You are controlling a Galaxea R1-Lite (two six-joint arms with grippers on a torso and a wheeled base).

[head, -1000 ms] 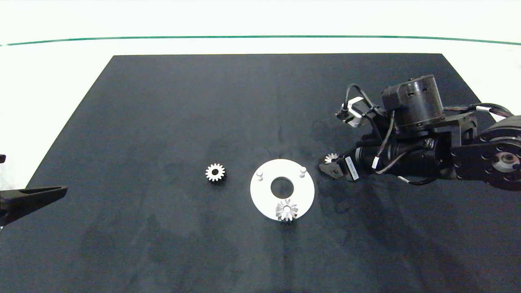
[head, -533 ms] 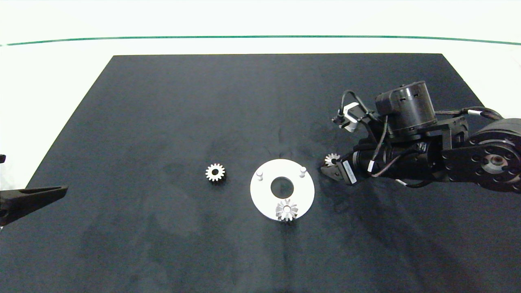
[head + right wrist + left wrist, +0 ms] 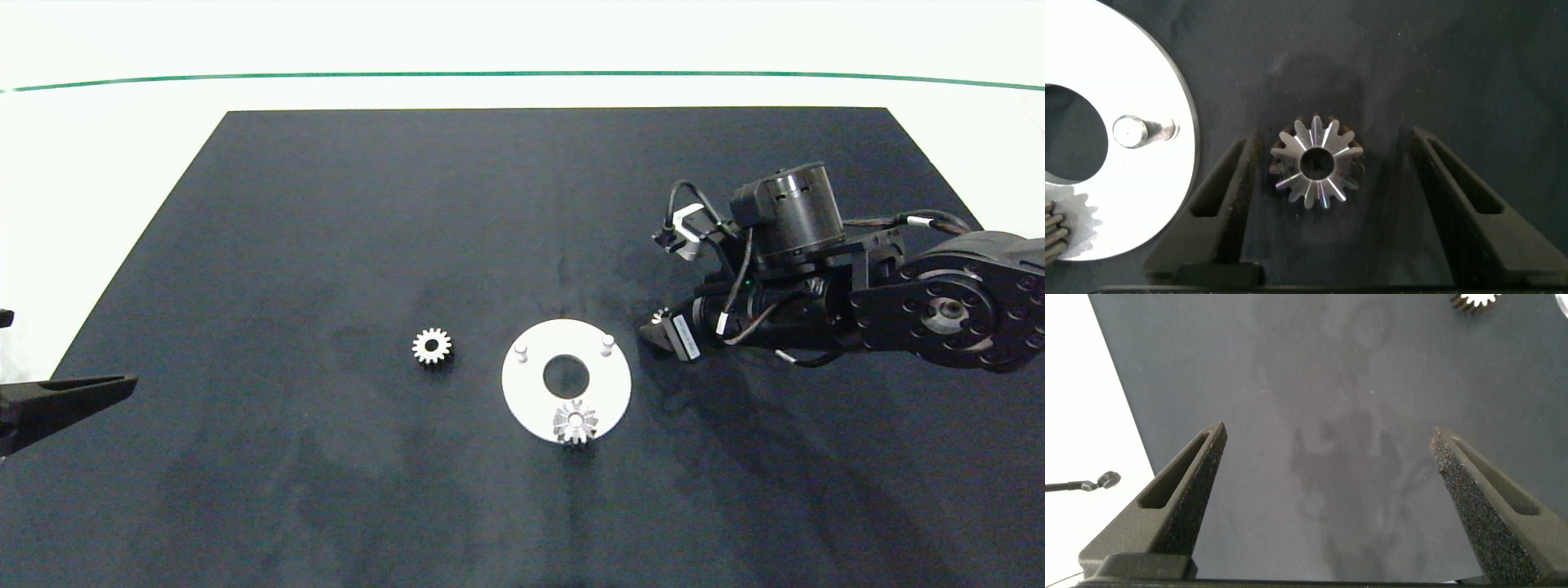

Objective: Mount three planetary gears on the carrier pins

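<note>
A white disc (image 3: 522, 392) lies mid-mat with two bare carrier pins (image 3: 520, 353) (image 3: 606, 344) upright on it. One planetary gear (image 3: 575, 422) sits on the disc's near rim. A second gear (image 3: 431, 346) lies loose on the mat to the disc's left. The third gear (image 3: 1316, 163) lies flat on the mat just right of the disc, between the fingers of my open right gripper (image 3: 1333, 139), closer to one finger (image 3: 1221, 196). In the head view, my right gripper (image 3: 657, 331) hides most of this gear. My left gripper (image 3: 1331, 437) hangs open at the mat's left edge.
The black mat (image 3: 326, 204) covers the white table, with a green line (image 3: 522, 74) at the far side. The right wrist view shows the disc's rim (image 3: 1151, 204) and one pin (image 3: 1136, 129) close beside the gripper. Bare mat lies all around the disc.
My right arm has shifted left and settled lower over the third gear, which now shows less in the head view. The left arm, disc and other gears have not moved.
</note>
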